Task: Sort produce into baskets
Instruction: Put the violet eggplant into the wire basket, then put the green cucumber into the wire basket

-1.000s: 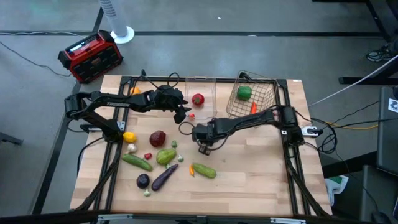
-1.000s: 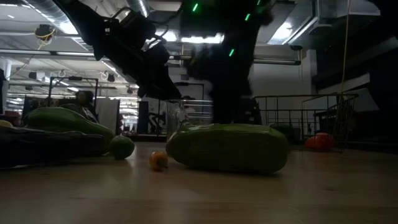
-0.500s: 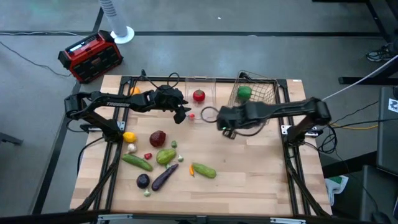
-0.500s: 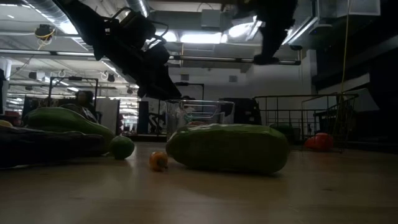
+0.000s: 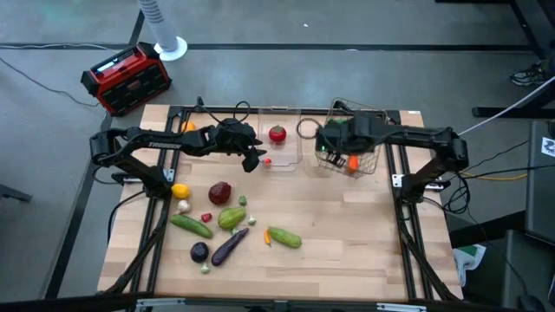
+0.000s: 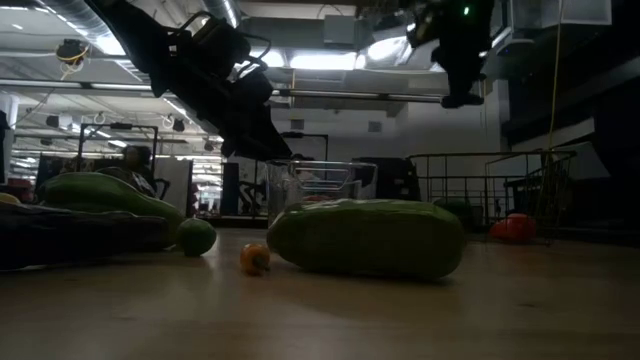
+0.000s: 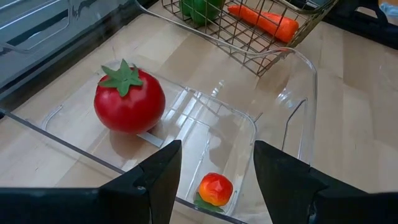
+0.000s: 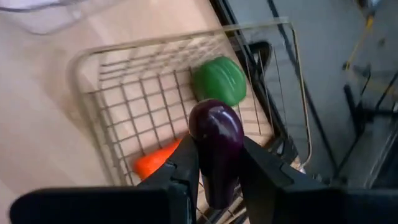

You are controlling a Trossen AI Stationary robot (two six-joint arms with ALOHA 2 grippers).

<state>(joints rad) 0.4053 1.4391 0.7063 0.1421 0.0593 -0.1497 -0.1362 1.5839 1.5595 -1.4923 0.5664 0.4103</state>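
Observation:
My right gripper [image 8: 217, 152] is shut on a dark purple eggplant [image 8: 216, 134] and hangs over the copper wire basket [image 5: 357, 139]. In that basket lie a green pepper [image 8: 217, 79] and an orange carrot [image 8: 157, 164]. My left gripper [image 7: 214, 158] stands open, with nothing between its fingers, over the near end of the clear bin [image 7: 283, 93]. The bin holds a red, green-topped fruit [image 7: 129, 99] and a small red-orange piece [image 7: 214, 188]. More produce lies on the table's left half, among it a dark red apple [image 5: 219, 191] and a green pepper [image 5: 231, 217]. My right gripper pinches the eggplant between its two fingers [image 8: 185, 167], on the two sides of its body [image 8: 205, 155]. Its rounded end sticks out beyond the fingertips. The fingers slant steeply down from above. The eggplant is lifted clear, above the basket's inside.
On the table's left and near part lie a lemon [image 5: 179, 191], garlic [image 5: 183, 206], two cucumbers [image 5: 191, 225] [image 5: 284, 236], two eggplants [image 5: 227, 247] [image 5: 199, 252] and small chilies. A red-black box [image 5: 126, 78] stands on the floor beyond the far left corner. The table's right near part is bare wood.
My right gripper has risen from the middle of the table and swung toward the far right, over the wire basket, tipping steeper downward. It has stayed shut on the eggplant, which has been carried up clear of the table.

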